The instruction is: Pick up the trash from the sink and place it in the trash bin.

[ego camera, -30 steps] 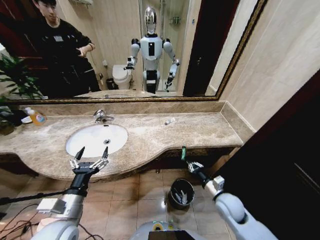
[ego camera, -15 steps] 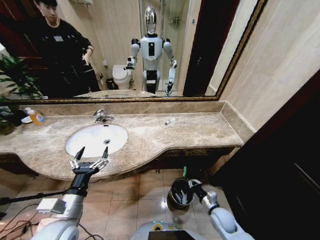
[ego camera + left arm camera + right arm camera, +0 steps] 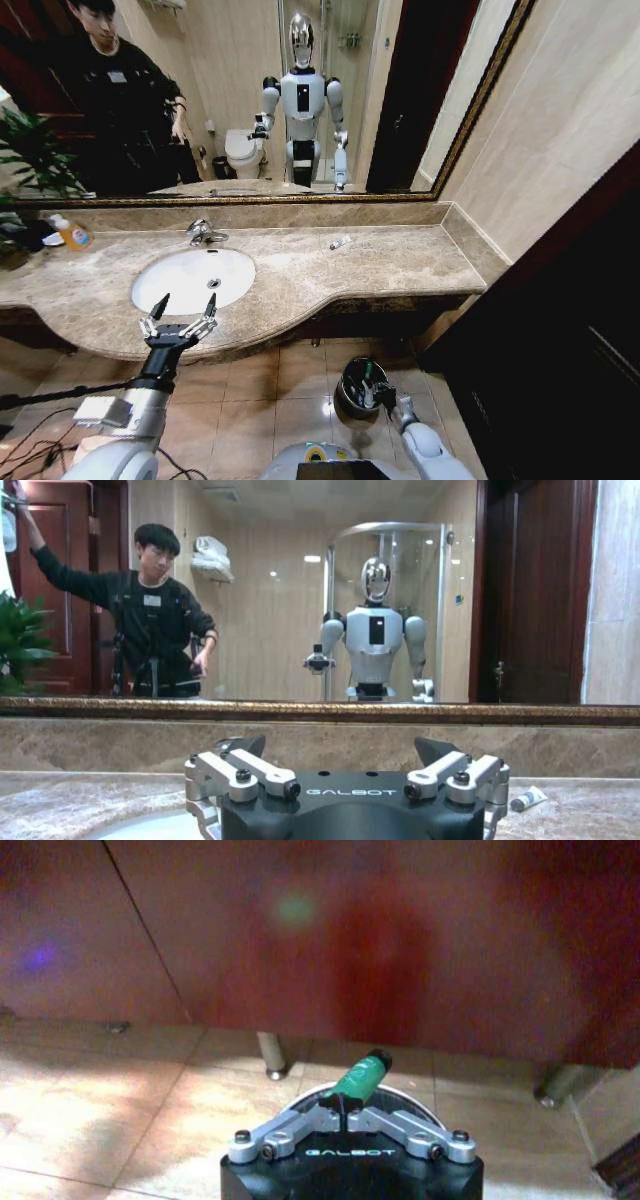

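Over the trash bin [image 3: 360, 388]: right arm lowered, right claw [image 3: 344, 1111] pinching the green tube [image 3: 360, 1074].
By the sink [image 3: 193, 278] rim: left claw [image 3: 180, 322] level, fingers spread, holding nothing.

The right gripper [image 3: 378, 390] has dropped a long way: a second ago it was up near the front edge of the counter with the green tube [image 3: 360, 1075] pinched upright, and now it sits low over the floor, right at the rim of the trash bin [image 3: 352, 372]. The tube is still clamped between the fingertips, its dark cap pointing away beyond them, and the bin's rim now lies just beyond those fingertips.
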`<state>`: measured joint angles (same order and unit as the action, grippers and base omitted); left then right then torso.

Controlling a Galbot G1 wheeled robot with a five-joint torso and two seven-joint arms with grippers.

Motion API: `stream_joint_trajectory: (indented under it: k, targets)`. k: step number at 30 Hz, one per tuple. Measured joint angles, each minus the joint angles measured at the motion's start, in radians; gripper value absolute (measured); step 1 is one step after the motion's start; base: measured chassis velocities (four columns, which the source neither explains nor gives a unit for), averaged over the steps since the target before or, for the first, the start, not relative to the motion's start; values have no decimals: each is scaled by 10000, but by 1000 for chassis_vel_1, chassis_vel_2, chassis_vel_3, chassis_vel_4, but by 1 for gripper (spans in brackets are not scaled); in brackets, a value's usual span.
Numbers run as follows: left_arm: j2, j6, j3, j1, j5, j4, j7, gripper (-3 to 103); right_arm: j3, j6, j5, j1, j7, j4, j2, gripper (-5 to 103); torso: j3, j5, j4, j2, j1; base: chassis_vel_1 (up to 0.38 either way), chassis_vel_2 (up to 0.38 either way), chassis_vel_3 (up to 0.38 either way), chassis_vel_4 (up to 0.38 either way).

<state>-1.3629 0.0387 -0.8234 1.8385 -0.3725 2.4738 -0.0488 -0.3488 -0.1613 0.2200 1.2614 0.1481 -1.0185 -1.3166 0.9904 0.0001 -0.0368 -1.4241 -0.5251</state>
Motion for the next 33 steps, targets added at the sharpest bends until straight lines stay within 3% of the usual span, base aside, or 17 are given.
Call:
stream_joint_trajectory:
  k: [13, 16, 18, 21, 30, 33]
  targets:
    - [0, 0, 0, 0, 0, 0, 0, 100, -165, -151, -872, -498, -266, 856, -278, 1, 0, -1, 0, 0, 0, 0, 0, 0, 0]
    - [0, -1, 0, 1, 0, 0, 0, 100, -167, -87, -1115, -459, -362, 670, -299, 16, 0, -2, 0, 0, 0, 0, 0, 0, 0]
    - [0, 0, 0, 0, 0, 0, 0, 100, -165, -89, -1167, -470, -424, 671, -314, 16, 0, 0, 0, 0, 0, 0, 0, 0, 0]
    - [0, 0, 0, 1, 0, 0, 0, 100, -156, -110, -1262, -514, -553, 679, -345, 33, 0, -1, -1, 0, 0, 0, 0, 0, 0]
    - [0, 0, 0, 1, 0, 0, 0, 100, -141, -136, -1275, -508, -585, 729, -357, 60, 0, -1, 0, 0, 0, 0, 0, 0, 0]
    - [0, 0, 0, 1, 0, 0, 0, 100, -146, -153, -1264, -494, -594, 723, -344, 77, 0, -1, 0, 0, 0, 0, 0, 0, 0]
